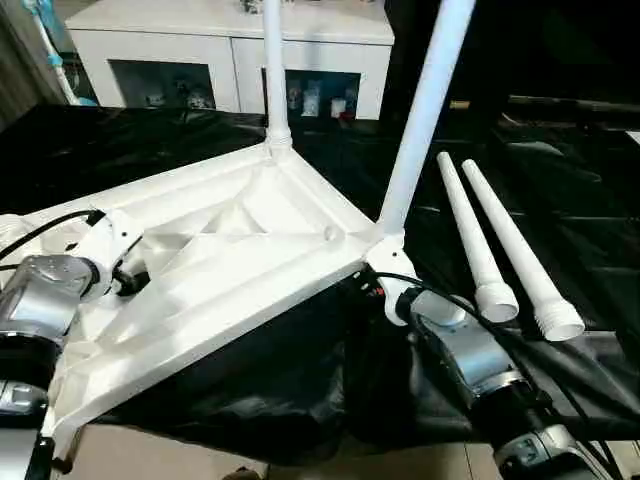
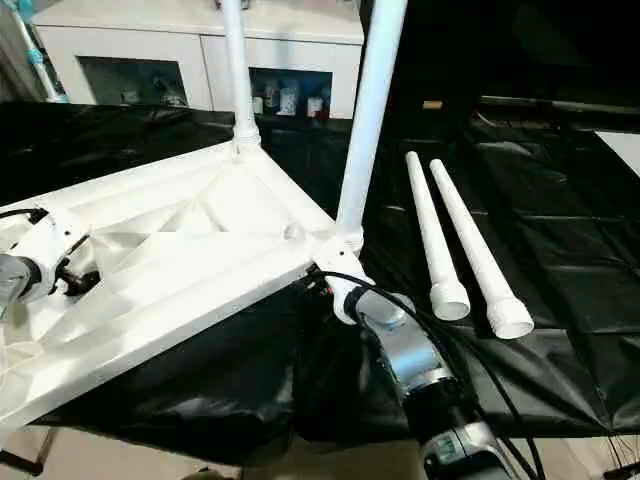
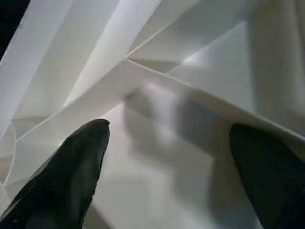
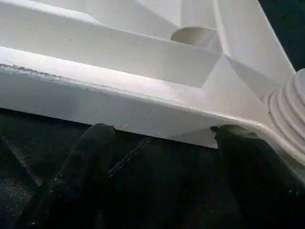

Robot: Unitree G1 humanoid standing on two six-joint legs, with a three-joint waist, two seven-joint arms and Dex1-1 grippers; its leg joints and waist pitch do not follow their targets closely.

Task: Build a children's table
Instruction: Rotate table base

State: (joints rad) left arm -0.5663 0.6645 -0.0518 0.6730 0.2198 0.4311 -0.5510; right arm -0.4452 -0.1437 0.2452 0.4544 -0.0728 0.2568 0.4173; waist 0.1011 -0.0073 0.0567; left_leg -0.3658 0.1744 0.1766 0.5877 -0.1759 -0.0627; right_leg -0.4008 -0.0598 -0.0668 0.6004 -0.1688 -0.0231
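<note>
We read no writing, counted two upright white tapered tube legs (image 1: 425,110) in the ribbed white plastic tabletop (image 1: 230,270), two loose legs (image 1: 505,240) on black cloth (image 2: 560,250), both grippers (image 3: 167,162) (image 4: 157,157) spread open.

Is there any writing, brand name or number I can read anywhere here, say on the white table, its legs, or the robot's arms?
None can be read.
Table top: plain white ribs, no label.
Two fitted legs and two loose legs: no marks.
Forearms: no legible print.
Cabinet: small items behind the glass, too small to read.
</note>
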